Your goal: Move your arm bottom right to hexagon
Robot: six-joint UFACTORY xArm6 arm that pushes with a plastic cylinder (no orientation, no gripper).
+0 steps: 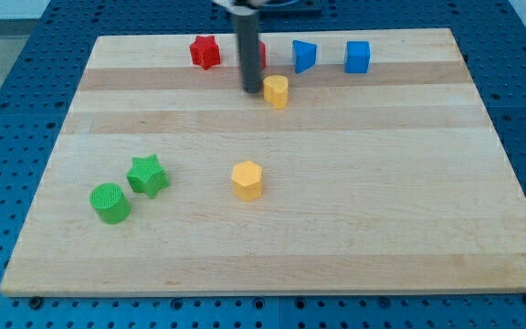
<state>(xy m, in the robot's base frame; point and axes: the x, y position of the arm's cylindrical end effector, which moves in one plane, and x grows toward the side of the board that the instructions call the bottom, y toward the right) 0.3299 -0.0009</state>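
Note:
The yellow hexagon block (247, 179) lies near the middle of the wooden board (354, 210). My tip (250, 90) is near the view's top, well above the hexagon, just left of a smaller yellow block (276, 91) and close to touching it. The rod stands in front of a red block (261, 54), hiding most of it.
A red star (205, 51) sits at the top, left of the rod. Two blue blocks (304, 56) (358, 57) sit at the top right. A green star (148, 175) and a green cylinder (110, 202) lie at the lower left.

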